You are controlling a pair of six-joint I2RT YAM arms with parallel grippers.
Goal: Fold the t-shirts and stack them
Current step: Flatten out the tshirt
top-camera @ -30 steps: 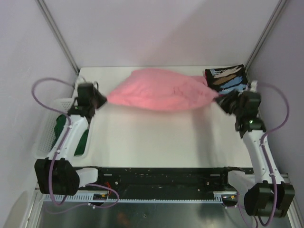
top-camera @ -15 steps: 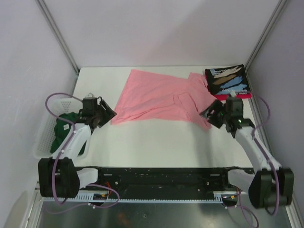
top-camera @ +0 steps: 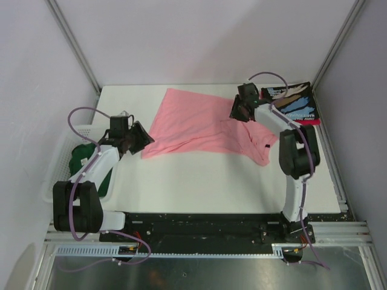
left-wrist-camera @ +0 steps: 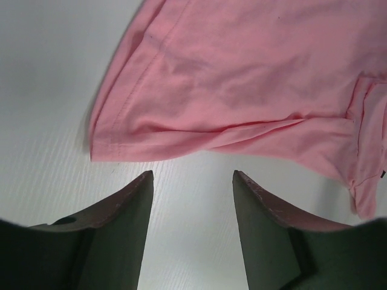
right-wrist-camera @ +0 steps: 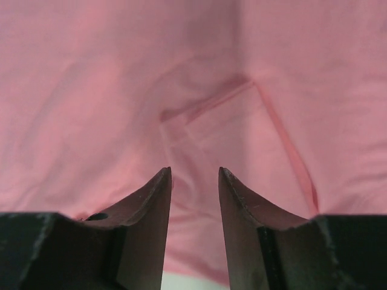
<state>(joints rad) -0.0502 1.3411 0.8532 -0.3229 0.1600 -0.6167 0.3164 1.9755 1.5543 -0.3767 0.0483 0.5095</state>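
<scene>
Pink t-shirt: spread on table. Left gripper: jaws apart, empty, beside its corner. Right gripper: jaws apart, above it.

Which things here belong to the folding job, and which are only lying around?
Job:
pink t-shirt, spread on the table
dark green t-shirt, in the basket
black printed t-shirt, folded, far right corner

Just there:
white basket, left of the table

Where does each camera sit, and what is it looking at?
Top external: overhead, near side, looking down on table, left arm, right arm, pink t-shirt.
Left wrist: on left arm, facing the shirt's corner past the left tool.
Right wrist: on right arm, close over the shirt; right tool shows.
All share the shirt.
</scene>
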